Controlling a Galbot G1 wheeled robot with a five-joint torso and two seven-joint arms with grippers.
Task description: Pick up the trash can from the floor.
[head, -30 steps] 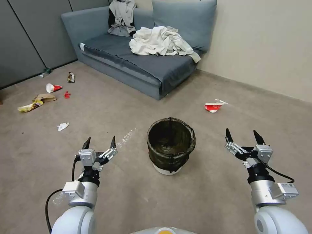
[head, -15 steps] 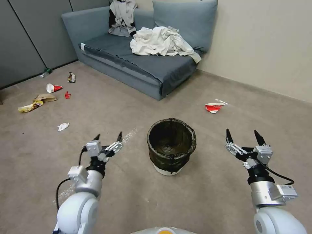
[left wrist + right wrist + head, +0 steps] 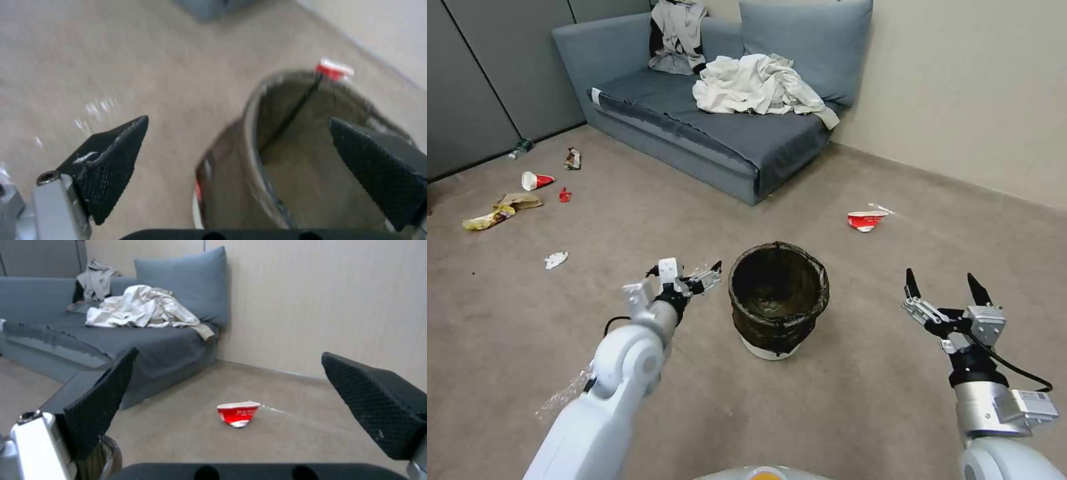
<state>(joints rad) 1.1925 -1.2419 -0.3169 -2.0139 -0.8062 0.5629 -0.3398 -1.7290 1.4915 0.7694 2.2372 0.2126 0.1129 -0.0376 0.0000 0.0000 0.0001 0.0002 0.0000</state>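
Observation:
The trash can (image 3: 778,297) stands upright on the floor (image 3: 860,387), a dark bag over its rim and a white base below. My left gripper (image 3: 688,275) is open right beside the can's left rim. In the left wrist view the left gripper (image 3: 240,140) straddles the rim of the trash can (image 3: 285,160), one finger over the carpet, the other over the can's inside, touching nothing. My right gripper (image 3: 939,279) hovers open to the can's right, well apart from it. In the right wrist view the right gripper (image 3: 229,355) holds nothing.
A grey sofa (image 3: 694,133) with heaped clothes (image 3: 754,83) stands behind the can. A crushed red-and-white cup (image 3: 865,220) lies at the back right near the wall. Litter (image 3: 514,200) and a white paper scrap (image 3: 556,259) lie at the left. Clear plastic (image 3: 564,397) lies under my left arm.
My left arm has reached forward and rightward, bringing its open gripper up to the can's left rim. The right gripper has shifted slightly rightward. The can has not moved.

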